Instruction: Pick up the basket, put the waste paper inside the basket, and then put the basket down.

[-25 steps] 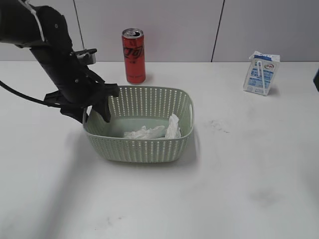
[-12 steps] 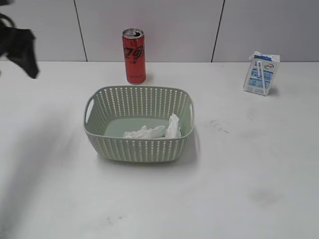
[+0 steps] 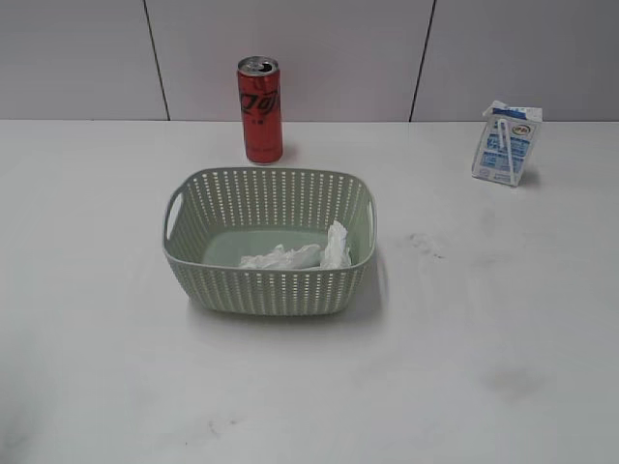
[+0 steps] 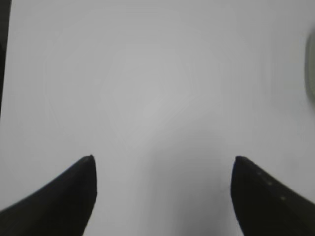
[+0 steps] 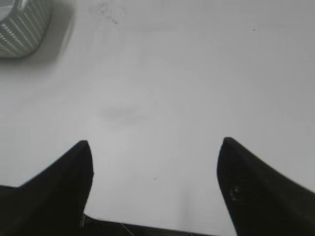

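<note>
Left gripper (image 4: 162, 164): jaws spread wide, nothing between them, nothing touched. It hangs over bare white counter (image 4: 147, 88). A blurred sliver of the basket (image 4: 310, 69) shows at the right edge of the left wrist view, well apart from the fingertips.

Right gripper (image 5: 155, 147): jaws spread wide, nothing held, nothing touched. It hangs over bare counter near the front edge. One corner of the basket (image 5: 22, 24) shows at the top left of the right wrist view, well apart from the fingertips.

Neither gripper appears in the exterior view.

Basket (image 3: 271, 280): resting flat and upright on the counter (image 3: 464, 367), left of centre, about midway between the front and back edges. The waste paper (image 3: 295, 255) lies inside it, on the floor toward the front right corner.

Red can (image 3: 259, 109): upright, near the back edge, just behind the basket. Milk carton (image 3: 507, 142): near the back right corner, well apart from the basket.
</note>
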Robot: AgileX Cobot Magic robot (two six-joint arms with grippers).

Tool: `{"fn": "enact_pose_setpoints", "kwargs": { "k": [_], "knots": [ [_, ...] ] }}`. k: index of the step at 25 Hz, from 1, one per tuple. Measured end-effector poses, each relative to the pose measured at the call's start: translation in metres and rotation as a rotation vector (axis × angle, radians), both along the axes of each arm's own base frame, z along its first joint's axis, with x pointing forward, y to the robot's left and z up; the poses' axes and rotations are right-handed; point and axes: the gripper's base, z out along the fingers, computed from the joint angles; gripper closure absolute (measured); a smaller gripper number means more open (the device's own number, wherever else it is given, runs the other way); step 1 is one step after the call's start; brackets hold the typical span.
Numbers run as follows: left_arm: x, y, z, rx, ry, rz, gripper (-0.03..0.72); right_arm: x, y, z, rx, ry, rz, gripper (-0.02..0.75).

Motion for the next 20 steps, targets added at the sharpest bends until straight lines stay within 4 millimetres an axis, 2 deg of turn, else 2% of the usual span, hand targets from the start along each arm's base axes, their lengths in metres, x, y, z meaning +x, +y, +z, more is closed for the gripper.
{"fn": "enact_pose_setpoints", "kwargs": {
  "k": [2,5,9,14,18,20],
  "knots": [
    [-0.037,-0.002,0.000,0.006,-0.095,0.001,0.067,-0.008,-0.002,0.001,0.007,-0.036,0.001,0.146],
    [-0.082,-0.004,-0.015,0.011,-0.205,0.003,0.078,-0.019,-0.004,0.003,0.019,-0.101,0.002,0.145],
    [-0.123,-0.006,-0.049,0.015,-0.316,0.009,0.087,-0.031,-0.006,0.005,0.036,-0.183,0.002,0.145],
    [-0.153,-0.008,-0.084,-0.006,-0.403,0.039,0.095,-0.043,-0.009,0.005,0.050,-0.258,0.001,0.145],
    [-0.171,-0.008,-0.085,-0.016,-0.539,0.062,0.095,-0.051,-0.011,0.005,0.058,-0.307,-0.001,0.145],
    [-0.173,-0.008,-0.085,-0.015,-0.550,0.065,0.095,-0.051,-0.011,0.005,0.057,-0.312,-0.002,0.147]
  ]
}}
